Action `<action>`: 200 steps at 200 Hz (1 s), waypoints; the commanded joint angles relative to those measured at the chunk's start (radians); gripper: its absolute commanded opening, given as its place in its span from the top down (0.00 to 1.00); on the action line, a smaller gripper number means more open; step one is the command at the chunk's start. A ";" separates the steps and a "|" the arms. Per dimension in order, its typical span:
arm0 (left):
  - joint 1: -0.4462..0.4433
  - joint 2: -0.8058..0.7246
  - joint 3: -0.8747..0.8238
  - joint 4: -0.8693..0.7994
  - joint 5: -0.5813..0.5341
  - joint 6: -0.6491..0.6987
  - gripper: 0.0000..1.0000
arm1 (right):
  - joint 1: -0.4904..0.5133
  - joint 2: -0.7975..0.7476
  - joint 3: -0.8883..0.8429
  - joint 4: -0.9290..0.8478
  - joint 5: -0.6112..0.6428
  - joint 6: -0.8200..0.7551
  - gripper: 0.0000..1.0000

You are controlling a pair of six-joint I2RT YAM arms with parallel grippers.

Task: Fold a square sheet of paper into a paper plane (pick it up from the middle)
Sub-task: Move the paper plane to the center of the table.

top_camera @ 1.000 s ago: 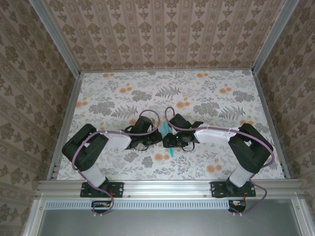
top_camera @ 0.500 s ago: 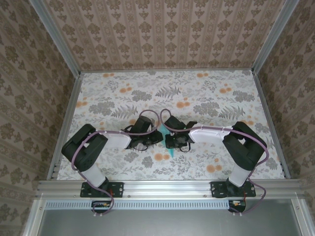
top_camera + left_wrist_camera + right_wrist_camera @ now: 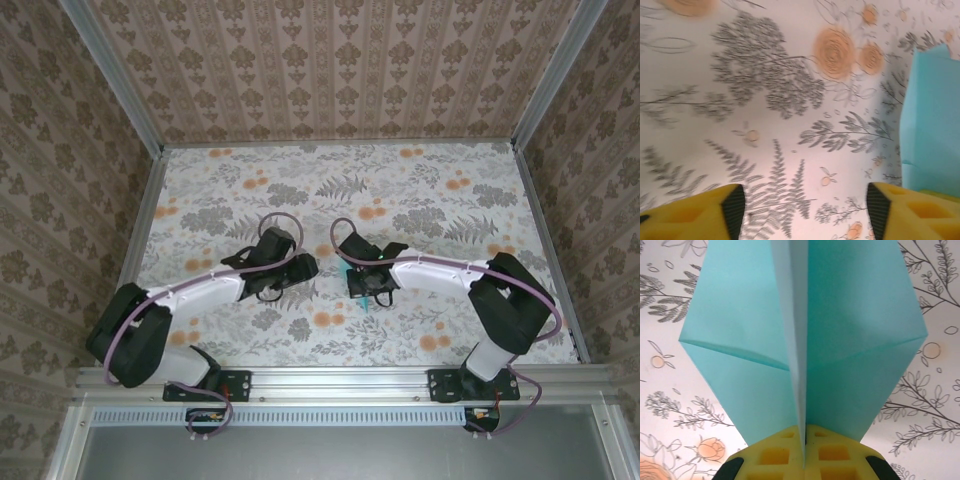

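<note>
The right gripper (image 3: 804,442) pinches the folded light turquoise paper plane (image 3: 855,330) sticking out ahead, while the left gripper (image 3: 805,212) gapes wide beside it.

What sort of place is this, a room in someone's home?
More likely a small robot test booth than a home: an aluminium frame boxes in a floral tabletop with wallpaper-like panels, and a left arm and right arm are bolted at its near edge.
</note>
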 commanded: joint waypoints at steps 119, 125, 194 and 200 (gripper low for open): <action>0.052 -0.220 -0.055 -0.241 -0.214 0.053 0.00 | -0.019 0.115 0.000 0.024 0.054 0.025 0.89; 0.052 -0.220 -0.055 -0.246 -0.213 0.052 0.00 | -0.018 0.117 0.003 0.022 0.056 0.025 0.90; 0.092 -0.254 -0.051 -0.312 -0.228 0.071 0.00 | -0.101 0.137 0.215 -0.009 0.076 -0.075 0.94; 0.095 -0.259 -0.053 -0.315 -0.228 0.071 0.00 | -0.115 0.162 0.249 -0.014 0.065 -0.086 0.94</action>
